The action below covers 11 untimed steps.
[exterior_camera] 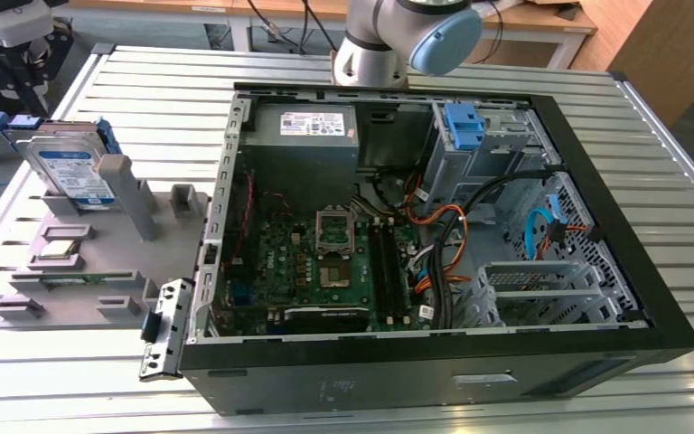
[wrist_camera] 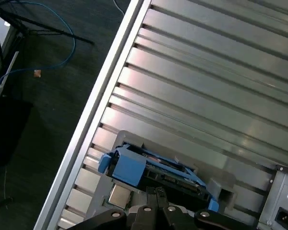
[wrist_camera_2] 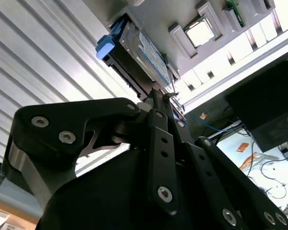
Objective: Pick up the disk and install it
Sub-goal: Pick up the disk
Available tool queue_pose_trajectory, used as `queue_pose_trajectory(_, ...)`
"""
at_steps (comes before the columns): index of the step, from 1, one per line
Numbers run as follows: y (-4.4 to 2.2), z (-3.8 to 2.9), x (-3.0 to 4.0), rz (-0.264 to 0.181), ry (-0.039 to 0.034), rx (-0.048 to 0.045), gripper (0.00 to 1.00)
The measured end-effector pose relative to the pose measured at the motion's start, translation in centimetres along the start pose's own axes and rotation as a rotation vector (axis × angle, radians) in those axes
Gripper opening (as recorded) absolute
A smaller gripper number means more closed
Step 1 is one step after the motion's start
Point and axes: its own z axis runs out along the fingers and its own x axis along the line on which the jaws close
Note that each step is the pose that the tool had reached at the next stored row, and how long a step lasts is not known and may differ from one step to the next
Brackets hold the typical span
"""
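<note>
1. The disk stands on edge in the grey holder, at the exterior view's left, close to the table edge.
2. The gripper hangs just above the disk's top edge, its jaws together.
3. In the first wrist view, bare slats lie open beyond the disk.
4. The open case sits just beside the holder.

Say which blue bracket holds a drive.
The one on the silver hard drive in the grey holder; the blue bracket inside the black computer case is bare.
</note>
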Motion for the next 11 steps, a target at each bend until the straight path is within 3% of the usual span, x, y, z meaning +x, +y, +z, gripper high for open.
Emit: queue_pose_trajectory(11, 0.00, 0.06, 0.00, -0.192, 0.0096, 0.0065, 0.11)
